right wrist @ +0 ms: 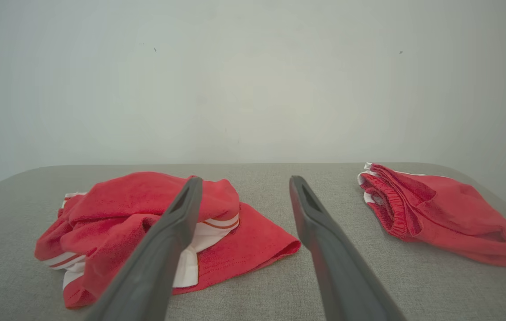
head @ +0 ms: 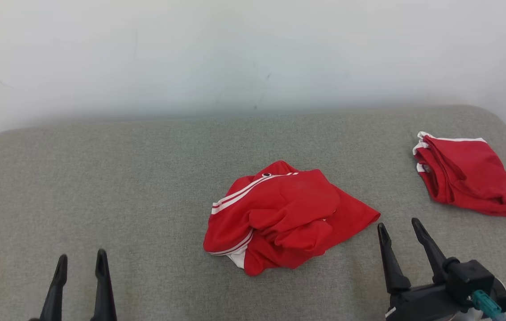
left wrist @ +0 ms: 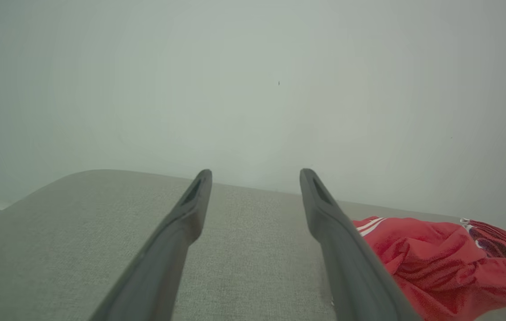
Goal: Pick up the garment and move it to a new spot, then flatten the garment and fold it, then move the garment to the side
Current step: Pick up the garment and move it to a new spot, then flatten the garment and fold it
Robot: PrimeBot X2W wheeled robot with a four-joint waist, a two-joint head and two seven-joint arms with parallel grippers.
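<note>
A crumpled red garment point(head: 282, 216) with white stripes lies in a heap at the middle of the grey padded table point(head: 101, 178). It also appears in the left wrist view as the garment point(left wrist: 431, 263) at the lower right, and in the right wrist view as the garment point(right wrist: 137, 223) at the lower left. My left gripper point(head: 81, 261) stands open near the front left, well apart from the heap. My right gripper point(head: 399, 226) stands open just off the garment's right corner, touching nothing. Both pairs of fingers, left gripper point(left wrist: 255, 178) and right gripper point(right wrist: 244, 183), have nothing between them.
A second red garment point(head: 467, 176), folded, with white trim, lies at the table's far right; the right wrist view has this folded garment point(right wrist: 440, 209) at its right. A pale wall point(head: 253, 53) rises behind the table. Bare grey surface spreads over the left half.
</note>
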